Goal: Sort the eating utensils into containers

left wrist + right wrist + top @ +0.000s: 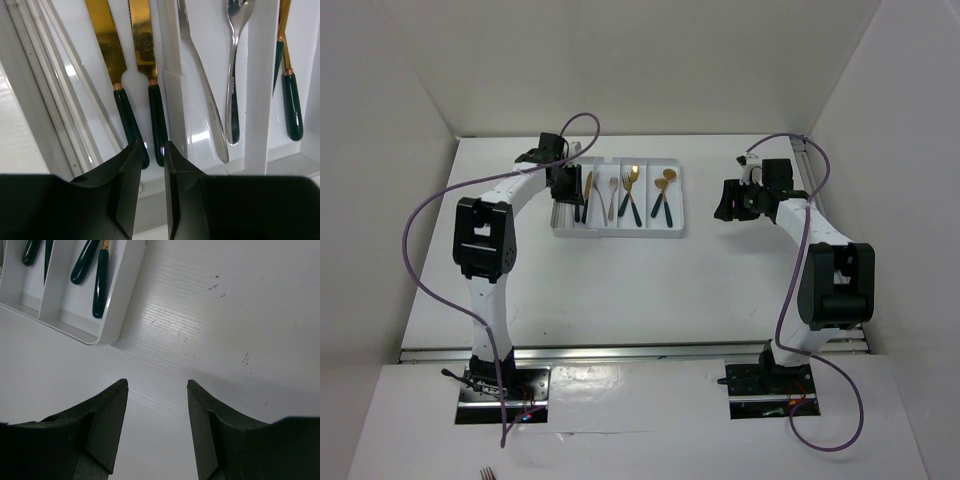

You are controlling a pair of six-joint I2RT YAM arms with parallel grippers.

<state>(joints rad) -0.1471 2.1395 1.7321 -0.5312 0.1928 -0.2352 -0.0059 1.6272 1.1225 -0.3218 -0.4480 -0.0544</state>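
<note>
White walls [650, 70] close the desk [620, 290] on the left, back and right. The tray [620, 232] lies toward the back, left of centre, with bare desk along its near edge and to its right.

The left gripper [152, 152] hangs over the tray's left end. Its jaws are narrowly parted and grip nothing, with the tips above the handle ends of the knives [107, 45].

Tray contents, by compartment:
- 2 gold-bladed knives and some thin pale sticks
- 1 silver fork [233, 75] and 1 silver piece [200, 75] of unclear type
- 2 teal-handled pieces [292, 107], at least one with a gold fork head
- 2 gold spoons [665, 180]

Total: more than 8 – all inside the tray.

The right gripper [157, 385] is over bare desk just right of the tray's near right corner – jaws open, empty, apart from the right wall.
</note>
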